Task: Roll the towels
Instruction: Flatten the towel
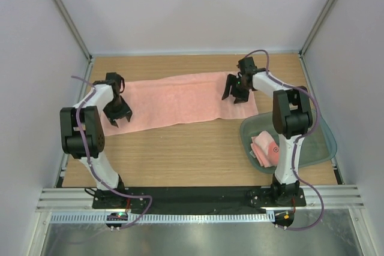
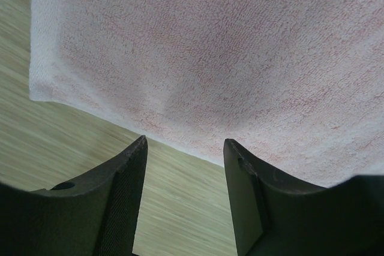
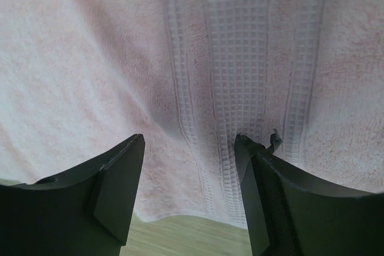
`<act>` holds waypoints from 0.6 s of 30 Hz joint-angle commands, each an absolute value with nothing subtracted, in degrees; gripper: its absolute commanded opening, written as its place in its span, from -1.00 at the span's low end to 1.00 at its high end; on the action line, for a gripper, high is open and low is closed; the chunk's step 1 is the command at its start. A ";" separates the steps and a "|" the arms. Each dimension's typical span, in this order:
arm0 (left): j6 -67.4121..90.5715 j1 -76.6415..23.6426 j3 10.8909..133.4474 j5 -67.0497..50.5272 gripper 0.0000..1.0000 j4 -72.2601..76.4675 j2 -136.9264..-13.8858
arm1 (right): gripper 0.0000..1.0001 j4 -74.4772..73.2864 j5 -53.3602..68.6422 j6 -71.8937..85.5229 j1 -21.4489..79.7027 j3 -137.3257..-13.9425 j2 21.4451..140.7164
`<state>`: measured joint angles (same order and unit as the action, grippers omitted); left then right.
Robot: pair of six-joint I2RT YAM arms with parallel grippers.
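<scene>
A long pink towel [image 1: 180,100] lies flat across the far half of the wooden table. My left gripper [image 1: 120,116] is open and empty at the towel's left end, over its near edge; in the left wrist view the towel [image 2: 228,58] fills the top and my gripper [image 2: 185,143] straddles its hem. My right gripper [image 1: 233,96] is open and empty over the towel's right end; the right wrist view shows the waffle-weave band of the towel [image 3: 240,58] under my gripper [image 3: 191,138].
A green-grey tray [image 1: 321,148] at the right near side holds a folded pink towel [image 1: 265,147], partly behind the right arm. Bare wood [image 1: 180,154] lies between the towel and the arm bases. White walls enclose the table.
</scene>
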<state>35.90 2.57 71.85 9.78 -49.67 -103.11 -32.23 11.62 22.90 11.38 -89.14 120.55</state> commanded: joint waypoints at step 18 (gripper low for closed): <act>34.72 5.54 68.90 17.22 -0.05 -53.35 -95.18 | 0.43 -40.50 10.39 24.88 30.68 -74.60 101.61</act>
